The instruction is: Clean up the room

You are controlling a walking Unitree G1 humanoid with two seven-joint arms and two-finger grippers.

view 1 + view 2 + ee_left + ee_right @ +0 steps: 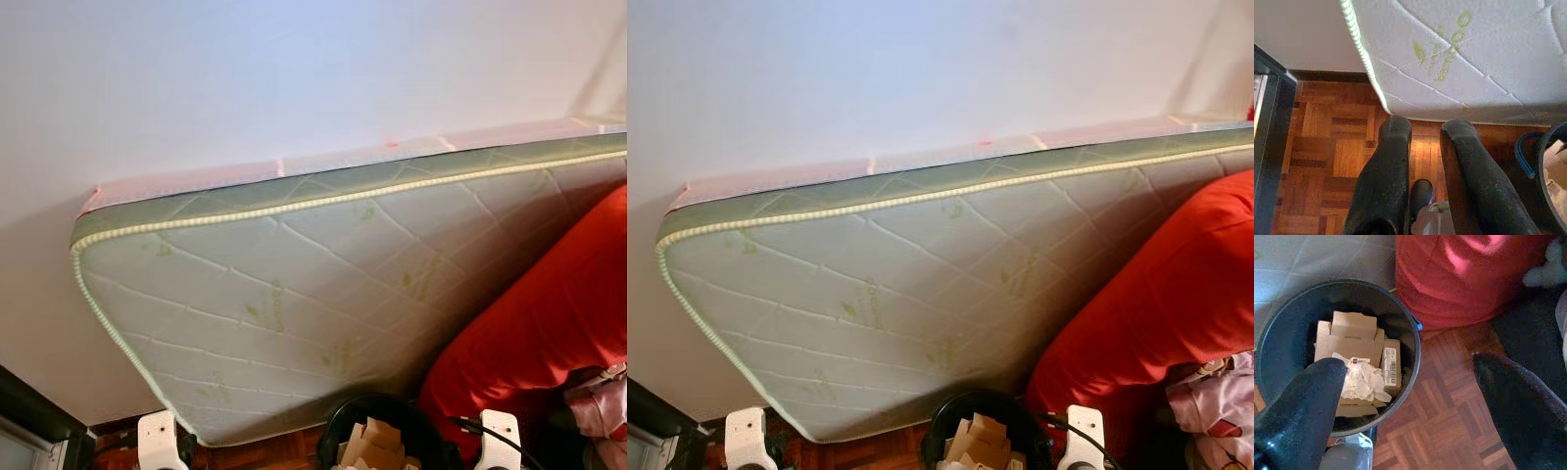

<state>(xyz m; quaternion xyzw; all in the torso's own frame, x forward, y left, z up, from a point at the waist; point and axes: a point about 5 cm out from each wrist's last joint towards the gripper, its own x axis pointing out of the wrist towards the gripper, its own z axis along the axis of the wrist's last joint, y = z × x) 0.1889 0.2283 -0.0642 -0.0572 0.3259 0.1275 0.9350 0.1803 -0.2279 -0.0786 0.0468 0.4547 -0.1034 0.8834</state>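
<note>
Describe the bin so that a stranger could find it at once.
A mattress leans against the wall. The bin stands on the wood floor at its foot, beside a red cushion. It is round, black and holds cardboard.

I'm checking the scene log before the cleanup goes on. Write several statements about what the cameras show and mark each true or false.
1. The mattress leans on its edge against the white wall. True.
2. The black bin holds only water. False: it holds cardboard boxes and crumpled white paper.
3. The floor is wooden parquet. True.
4. The right end effector is clamped on a cardboard box. False: its fingers stand wide apart above the bin and floor, holding nothing.
5. The big soft thing beside the bin is blue. False: it is red.
6. The left end effector points at the floor near the mattress's lower corner. True.
</note>
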